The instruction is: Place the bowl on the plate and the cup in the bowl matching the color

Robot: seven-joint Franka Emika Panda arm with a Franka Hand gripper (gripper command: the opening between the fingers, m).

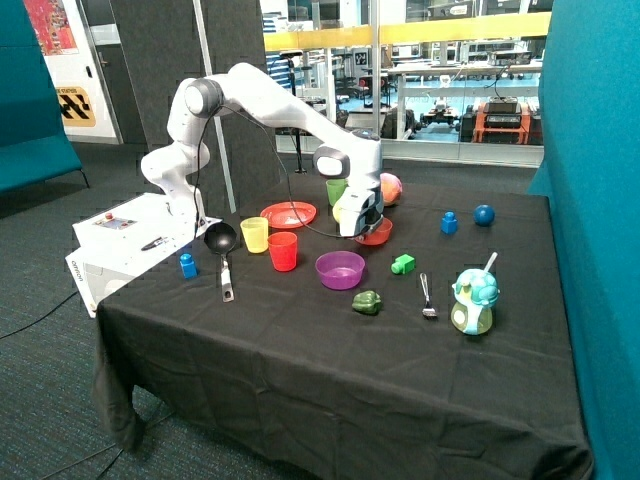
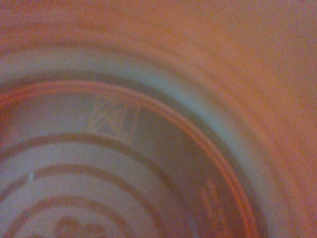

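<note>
Currently the gripper [image 1: 364, 228] is lowered onto the red-orange bowl [image 1: 379, 235], which rests on the black tablecloth [image 1: 330, 350] between the red plate [image 1: 288, 214] and the green block [image 1: 403, 264]. The near edge and right side of the bowl are seen in the outside view; the rest is hidden behind the hand. The wrist view is filled by the inside of the bowl [image 2: 148, 163], with its moulded rings very close to the camera. Whether the jaws are apart or clamped on the rim cannot be told from either view.

No part of the task is judged done: the plate is bare, and the red cup [image 1: 283, 251] stands apart from it, just beside the yellow cup [image 1: 255, 234] and near the purple bowl [image 1: 340, 269].

Several risks are seen from here. A shallow plastic bowl gripped by a thin rim may be tipped or dropped if the hold is off-centre. The green cup [image 1: 336, 191] and the round peach-coloured fruit [image 1: 390, 187] stand close behind the hand, so either could be knocked during the lift. On the way to the plate, the bowl could be set down half on the raised rim and left tilted, which would make the later cup placement unstable.
</note>
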